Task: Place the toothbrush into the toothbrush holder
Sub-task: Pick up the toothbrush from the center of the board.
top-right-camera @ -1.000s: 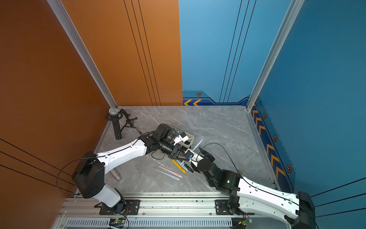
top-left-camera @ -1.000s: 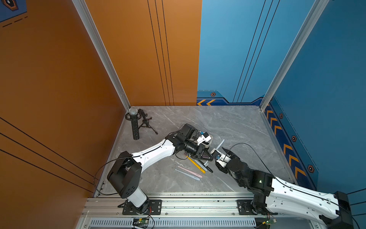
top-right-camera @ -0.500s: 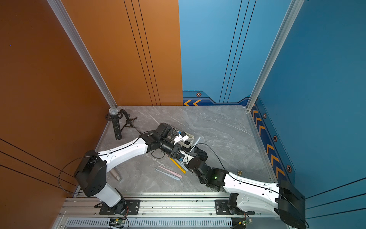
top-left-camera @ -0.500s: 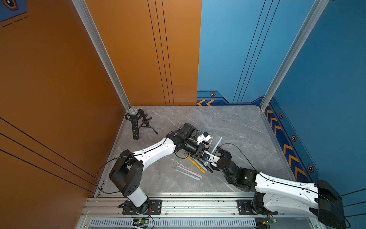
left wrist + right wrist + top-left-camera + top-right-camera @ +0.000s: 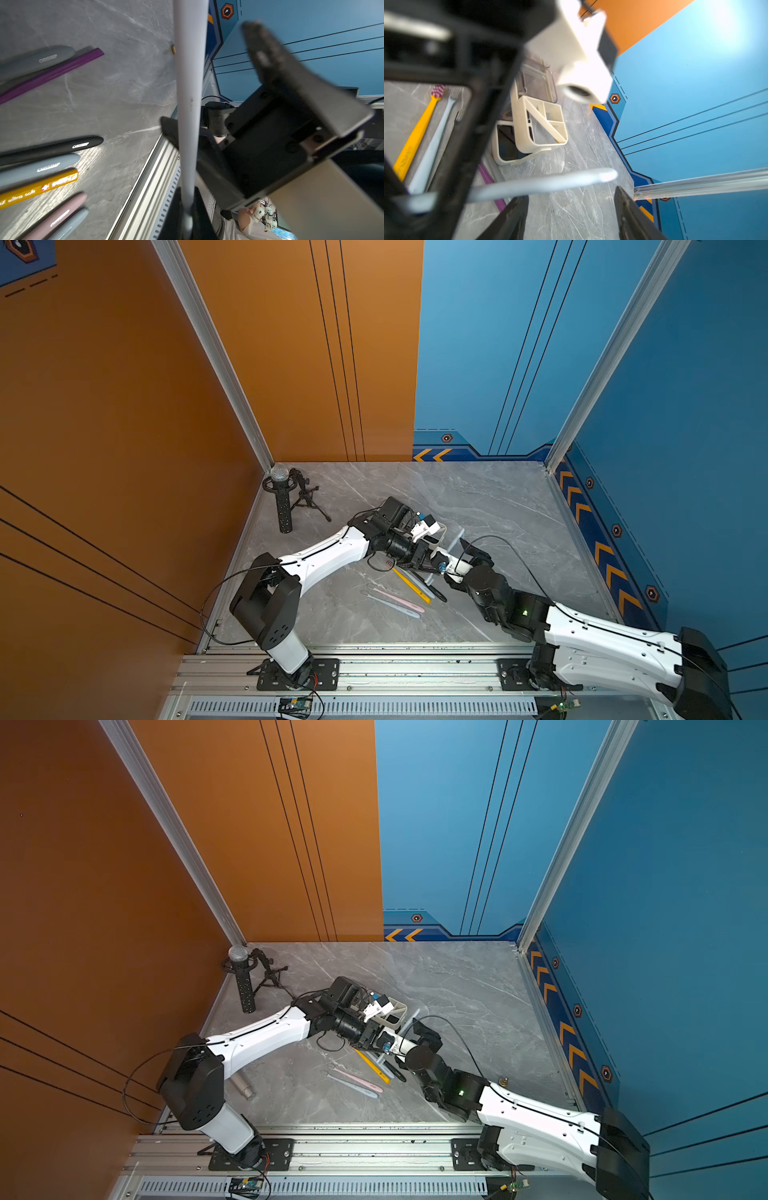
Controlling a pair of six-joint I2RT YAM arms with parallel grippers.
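Left claw (image 5: 188,218) is clamped shut on the pale blue toothbrush (image 5: 190,83) at its thin neck end. The thick handle sticks out free.

Right claw (image 5: 572,193) has its jaws spread and holds nothing. The handle crosses just ahead of its fingertips, and I can't tell if they touch it. It looks like a handover or regrip to me.

The toothbrush is in the air near the middle of the desk (image 5: 478,497), just beside the toothbrush holder (image 5: 520,124) and not in it. The holder's divided compartment looks empty and faces the right claw, but the left arm is probably the one to do the insertion.

The loose toothbrushes (image 5: 411,585) lie flat toward the front edge, clear of both claws.
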